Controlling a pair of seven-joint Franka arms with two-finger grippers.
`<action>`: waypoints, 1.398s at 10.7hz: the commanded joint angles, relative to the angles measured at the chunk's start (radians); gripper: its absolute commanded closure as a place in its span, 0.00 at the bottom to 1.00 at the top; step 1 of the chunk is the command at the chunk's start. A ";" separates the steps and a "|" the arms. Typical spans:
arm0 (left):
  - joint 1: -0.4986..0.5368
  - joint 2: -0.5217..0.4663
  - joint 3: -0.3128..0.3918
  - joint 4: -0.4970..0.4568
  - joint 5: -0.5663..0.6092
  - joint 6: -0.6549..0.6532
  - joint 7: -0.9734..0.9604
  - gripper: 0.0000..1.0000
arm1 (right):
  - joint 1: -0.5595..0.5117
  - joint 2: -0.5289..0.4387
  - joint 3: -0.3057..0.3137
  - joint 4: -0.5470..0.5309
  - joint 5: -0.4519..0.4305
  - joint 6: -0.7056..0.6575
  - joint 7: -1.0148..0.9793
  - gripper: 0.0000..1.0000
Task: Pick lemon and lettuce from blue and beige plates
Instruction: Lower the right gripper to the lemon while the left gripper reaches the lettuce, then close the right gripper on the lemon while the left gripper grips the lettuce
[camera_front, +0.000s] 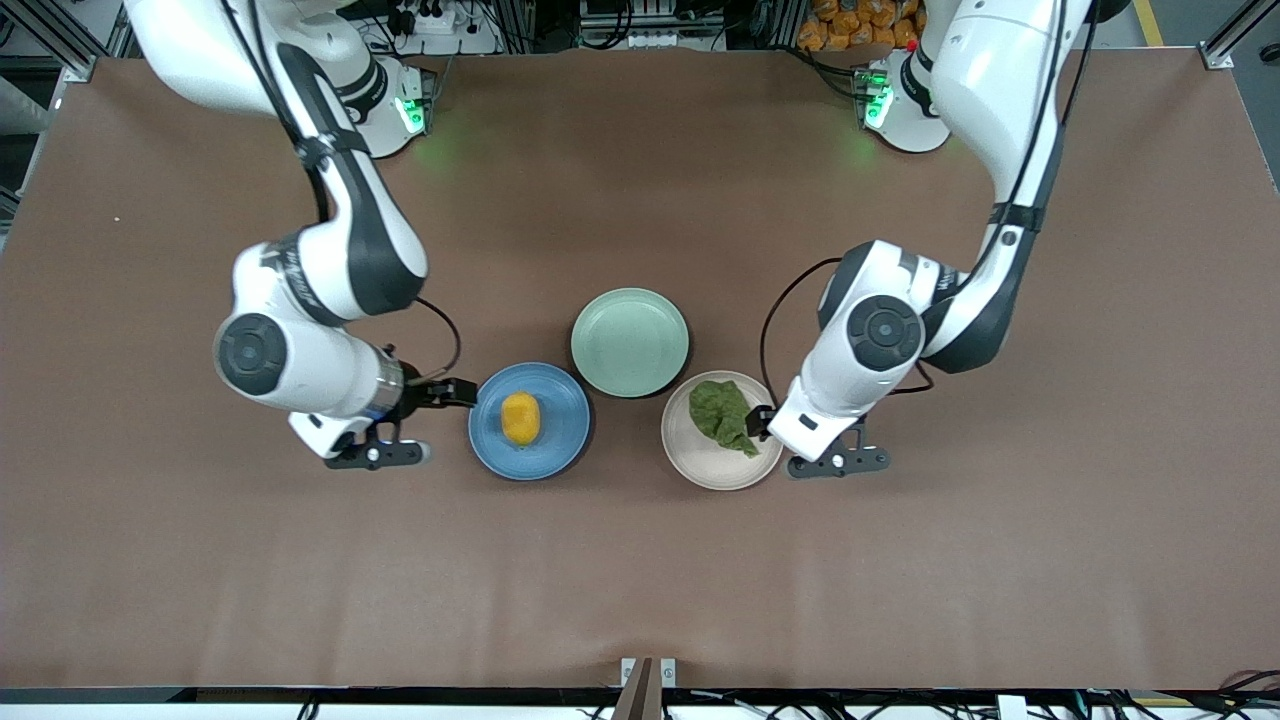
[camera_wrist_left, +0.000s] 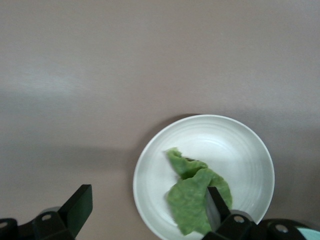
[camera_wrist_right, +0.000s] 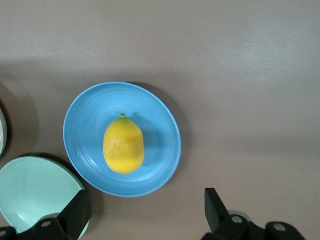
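A yellow lemon (camera_front: 520, 418) lies on the blue plate (camera_front: 560, 445). A green lettuce leaf (camera_front: 722, 415) lies on the beige plate (camera_front: 700, 465). My right gripper (camera_front: 420, 424) is open and empty, over the table beside the blue plate toward the right arm's end. In the right wrist view the lemon (camera_wrist_right: 123, 145) sits mid-plate (camera_wrist_right: 165, 150), ahead of the gripper (camera_wrist_right: 146, 209). My left gripper (camera_front: 800, 442) is open and empty over the beige plate's edge. In the left wrist view one fingertip (camera_wrist_left: 215, 202) is over the lettuce (camera_wrist_left: 192, 192) on the plate (camera_wrist_left: 240, 150); the other is over bare table.
An empty pale green plate (camera_front: 630, 342) stands between the two plates, farther from the front camera; it also shows in the right wrist view (camera_wrist_right: 30, 190). Brown table (camera_front: 640, 580) extends all round the plates.
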 joint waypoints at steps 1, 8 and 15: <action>-0.025 0.053 0.009 0.019 -0.002 0.069 -0.038 0.00 | 0.038 0.058 -0.007 0.015 0.023 0.067 0.052 0.00; -0.098 0.142 0.010 0.014 -0.001 0.167 -0.043 0.00 | 0.093 0.124 -0.009 -0.069 0.017 0.262 0.046 0.00; -0.130 0.186 0.010 0.014 -0.005 0.190 -0.083 0.99 | 0.131 0.156 -0.009 -0.122 0.015 0.373 0.049 0.00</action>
